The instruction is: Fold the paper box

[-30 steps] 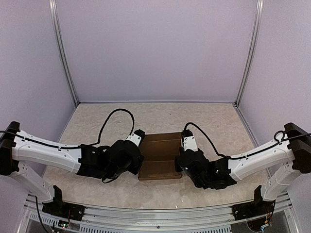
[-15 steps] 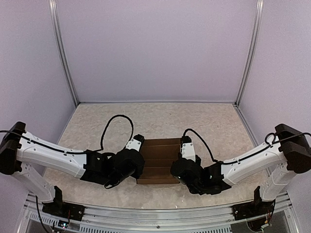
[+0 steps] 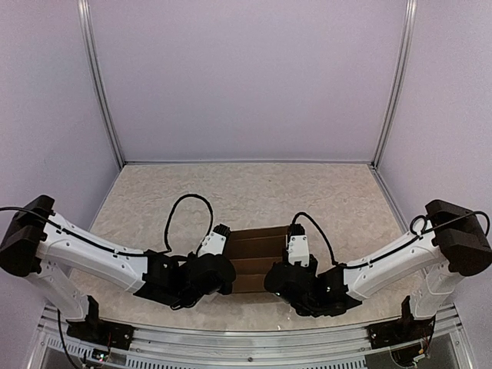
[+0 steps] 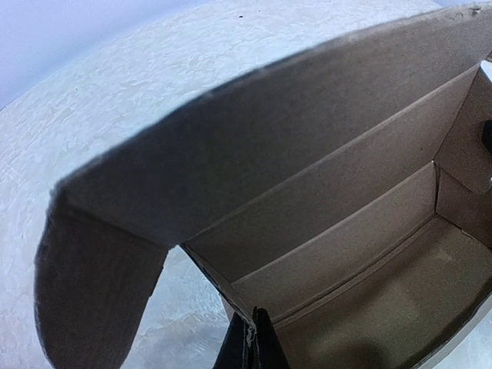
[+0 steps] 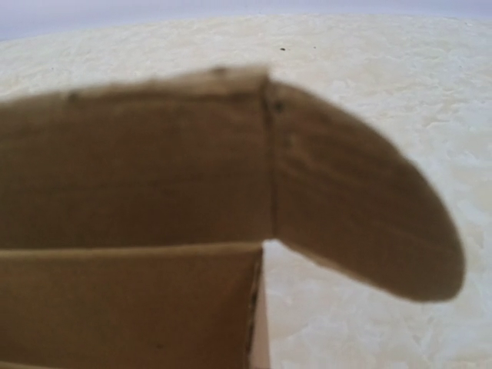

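1. Paper box [image 3: 257,254]: plain brown card, partly folded. It sits on the table [image 3: 346,192] at mid-width, close to the near edge, betw. the two wrists.
2. Top view: box panels show as stepped bands, far panel highest in frame. Both arms reach low and inward, flanking the box L and R.
3. Left tool [image 3: 229,278] is at the box's L end and right tool [image 3: 277,280] at its R end. From above, the fingertips of both are hidden under the wrist housings.
4. L wrist cam looks into the paper box [image 4: 330,169]: an open trough, with floor and back wall showing crease lines. A large lid panel leans over the top.
5. L-end tab [image 4: 92,292] is rounded and hangs off the lid's end, over the table [image 4: 115,92].
6. Left tool [image 4: 252,347]: dark fingertips together at bottom of frame. The box's near corner edge runs down into them, so it's prob. clamped on that wall edge. The contact itself is in view at the fingertips.
7. R wrist cam is close and blurry. Paper box [image 5: 131,192] fills the L half, with a vertical wall edge at mid-frame.
8. R-end tab [image 5: 361,231] is rounded and sticks out rightward from the upper panel, above the table [image 5: 384,84].
9. Right tool: fingers are outside its own cam frame. Jaws are together; can't tell if card is nipped betw. them.
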